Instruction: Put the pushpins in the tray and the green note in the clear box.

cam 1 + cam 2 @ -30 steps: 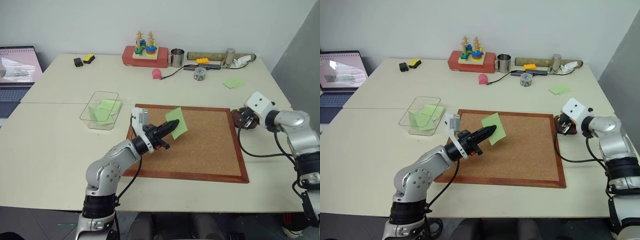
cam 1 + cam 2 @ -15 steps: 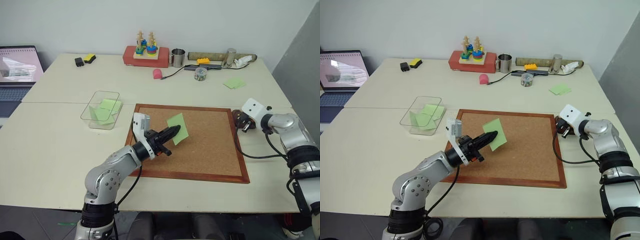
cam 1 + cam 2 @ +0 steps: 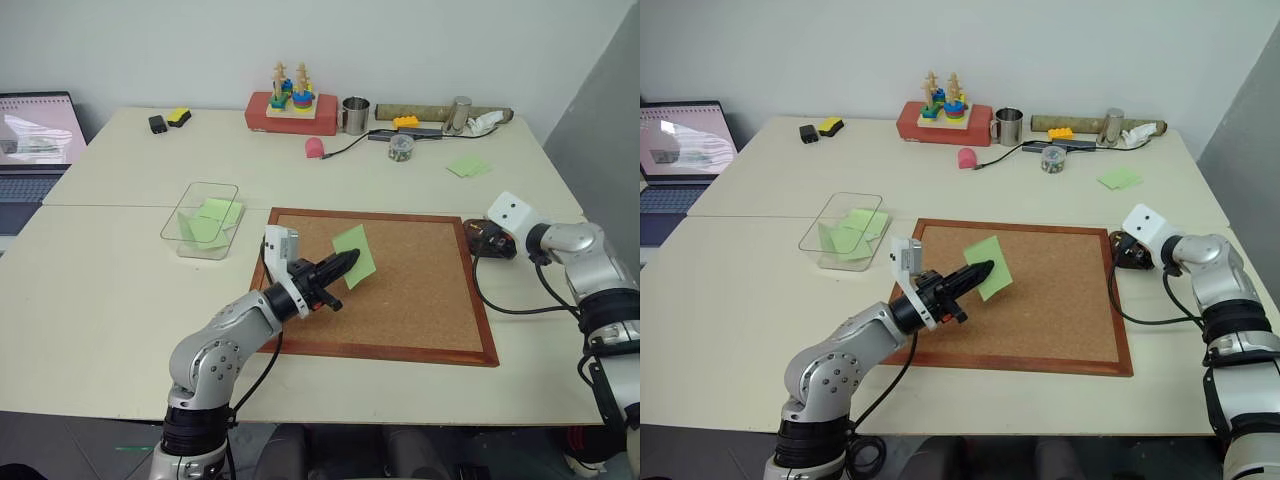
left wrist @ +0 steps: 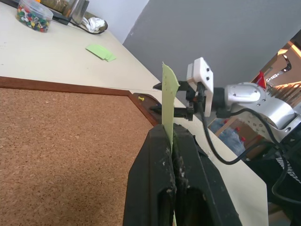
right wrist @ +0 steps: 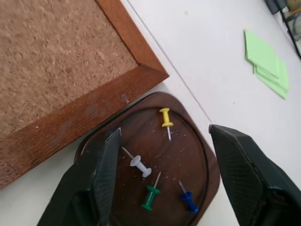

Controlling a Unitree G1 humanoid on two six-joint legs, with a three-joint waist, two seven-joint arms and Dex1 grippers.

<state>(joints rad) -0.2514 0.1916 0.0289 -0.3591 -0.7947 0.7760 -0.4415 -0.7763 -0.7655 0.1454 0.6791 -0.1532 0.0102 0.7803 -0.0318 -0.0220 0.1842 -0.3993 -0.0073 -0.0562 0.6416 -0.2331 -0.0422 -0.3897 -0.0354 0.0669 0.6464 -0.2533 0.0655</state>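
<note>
The clear box [image 3: 200, 218] is standing on the table [image 3: 110, 290] at the left, with green sheets lying inside. Near it, over the cork board [image 3: 400, 290], the left gripper [image 3: 350, 262] is pinching the green note [image 3: 355, 255] with closed fingers, holding it in the air. At the right, the right gripper [image 5: 162, 162] is hanging with its fingers spread over the tray [image 5: 188, 165], just beside the board's corner. Four pushpins [image 5: 165, 120] are lying in it: yellow, white, green and blue.

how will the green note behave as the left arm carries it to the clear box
The green note is probably very light and floppy: it is thin paper, pinched across its middle by the left gripper, its free part tilted above the cork board. It may flutter in transit, and could cling rather than drop cleanly into the clear box.
</note>
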